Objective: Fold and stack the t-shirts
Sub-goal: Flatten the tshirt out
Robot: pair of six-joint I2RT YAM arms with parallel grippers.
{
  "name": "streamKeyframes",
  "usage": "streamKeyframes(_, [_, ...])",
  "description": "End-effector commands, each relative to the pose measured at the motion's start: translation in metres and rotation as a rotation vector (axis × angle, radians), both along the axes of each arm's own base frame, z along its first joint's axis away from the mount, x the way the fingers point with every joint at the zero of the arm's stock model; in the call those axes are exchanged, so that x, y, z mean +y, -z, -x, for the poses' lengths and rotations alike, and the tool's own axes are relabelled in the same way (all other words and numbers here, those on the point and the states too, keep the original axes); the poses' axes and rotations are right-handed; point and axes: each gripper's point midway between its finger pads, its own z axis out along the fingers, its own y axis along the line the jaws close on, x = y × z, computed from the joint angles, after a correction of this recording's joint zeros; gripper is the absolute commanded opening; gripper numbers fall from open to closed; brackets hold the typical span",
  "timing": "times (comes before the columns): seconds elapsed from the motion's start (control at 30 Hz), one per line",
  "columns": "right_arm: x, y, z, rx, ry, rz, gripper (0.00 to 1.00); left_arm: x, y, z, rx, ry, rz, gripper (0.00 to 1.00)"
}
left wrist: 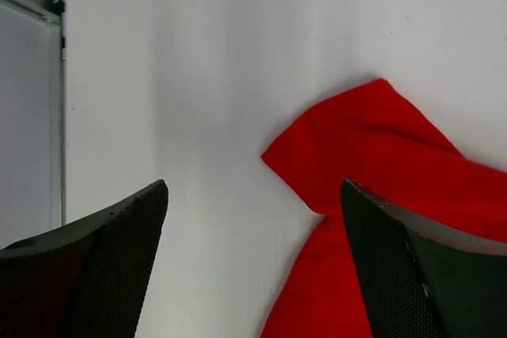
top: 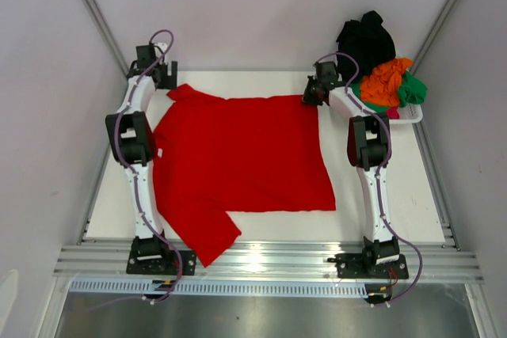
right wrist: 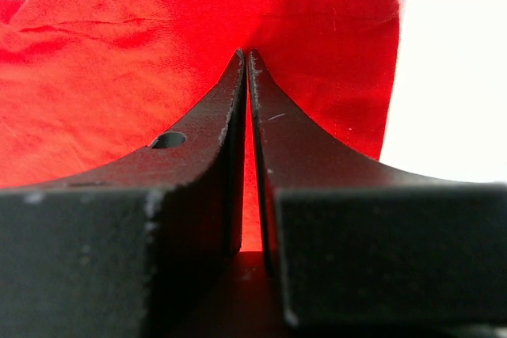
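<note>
A large bright red t-shirt (top: 245, 156) lies spread flat on the white table, one sleeve hanging over the near edge. My left gripper (top: 162, 77) hovers at the far left corner, jaws wide open (left wrist: 253, 187) over bare table. The shirt's far sleeve (left wrist: 380, 156) lies just to its right, untouched. My right gripper (top: 311, 96) is at the shirt's far right corner. Its fingers are pressed together (right wrist: 247, 53) with red cloth (right wrist: 119, 61) at the tips and showing through the slit. Black (top: 366, 41), orange (top: 384, 77), green (top: 412, 89) and pink (top: 394, 113) t-shirts are heaped in the basket.
The white plastic basket (top: 413, 119) stands at the table's far right edge, just behind my right arm. A metal rail (top: 261, 263) runs along the near edge between the arm bases. Grey walls close in on the left and right.
</note>
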Motion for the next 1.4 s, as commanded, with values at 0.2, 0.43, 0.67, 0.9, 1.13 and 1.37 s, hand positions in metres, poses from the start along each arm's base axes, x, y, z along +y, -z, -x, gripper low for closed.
streamKeyframes(0.2, [0.009, -0.03, -0.01, -0.07, -0.013, -0.028, 0.06, -0.051, 0.008, 0.06, 0.258, 0.261, 0.01, 0.85])
streamKeyframes(0.43, [0.011, -0.033, -0.009, -0.076, -0.024, -0.034, 0.06, -0.051, 0.021, 0.093, 0.359, 0.169, 0.048, 0.77])
streamKeyframes(0.67, [0.016, -0.085, -0.003, -0.152, -0.112, -0.003, 0.39, -0.079, -0.073, 0.094, 0.116, 0.092, 0.222, 0.56])
streamKeyframes(0.9, [0.012, -0.132, 0.06, -0.141, -0.15, -0.001, 0.38, -0.099, -0.1, 0.165, 0.066, -0.062, 0.392, 0.01])
streamKeyframes(1.13, [0.032, -0.078, 0.149, 0.032, -0.122, 0.052, 0.0, -0.114, -0.038, 0.235, 0.366, -0.4, 0.6, 0.01])
streamKeyframes(1.37, [0.05, -0.038, 0.182, 0.139, -0.032, 0.056, 0.0, -0.137, -0.005, 0.247, 0.418, -0.472, 0.764, 0.01])
